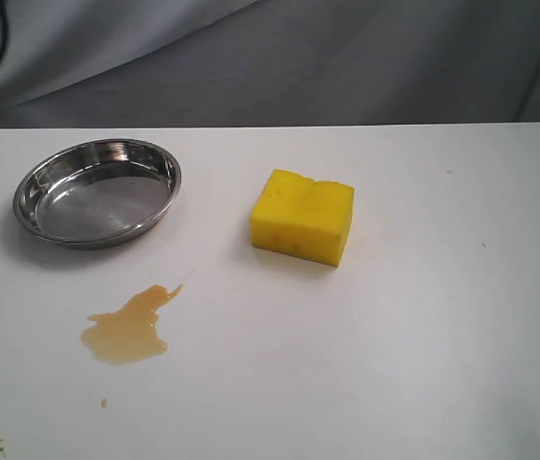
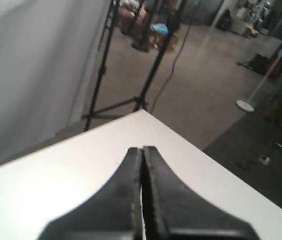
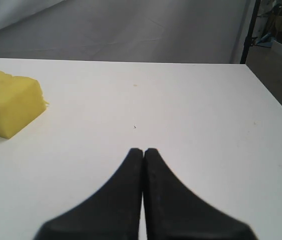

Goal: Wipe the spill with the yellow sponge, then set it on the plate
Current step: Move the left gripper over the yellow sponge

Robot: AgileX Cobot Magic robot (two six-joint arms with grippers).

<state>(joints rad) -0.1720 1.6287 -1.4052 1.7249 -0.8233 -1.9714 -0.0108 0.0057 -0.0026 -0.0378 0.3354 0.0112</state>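
**Stainless steel, amber and yellow across a white tabletop [image 1: 423,335]**

At the far left of the exterior view lies the round, shallow, shiny stainless-steel plate [image 1: 22,196], with a raised rim and a bare bowl reflecting grey. Nearer the camera and slightly to the right spreads the spill [image 1: 128,331]. It is an irregular amber-brown puddle of liquid whose thin tail points toward the sponge without reaching it. Puddle and plate are near each other but apart. One small amber droplet [image 1: 104,402] sits on its own, nearer the camera than the puddle.

Right of the plate, about mid-table, rests the yellow sponge [image 1: 303,216], a thick, bright rectangular foam block with a small notch in its far top edge. It lies flat on the tabletop, well apart from both plate and spill.

Behind the table hangs a grey cloth backdrop [image 1: 346,57], with a black cable [image 1: 1,43] curving at its upper left.

In the left wrist view, the left gripper [image 2: 142,150] has its two black fingers pressed together tip to tip with nothing between them. It is above a corner of the table, and a black tripod stand [image 2: 156,70] rises from the floor beyond.

In the right wrist view, the right gripper [image 3: 143,151] is likewise closed on nothing above the bare tabletop, and the sponge lies well apart from its tips.
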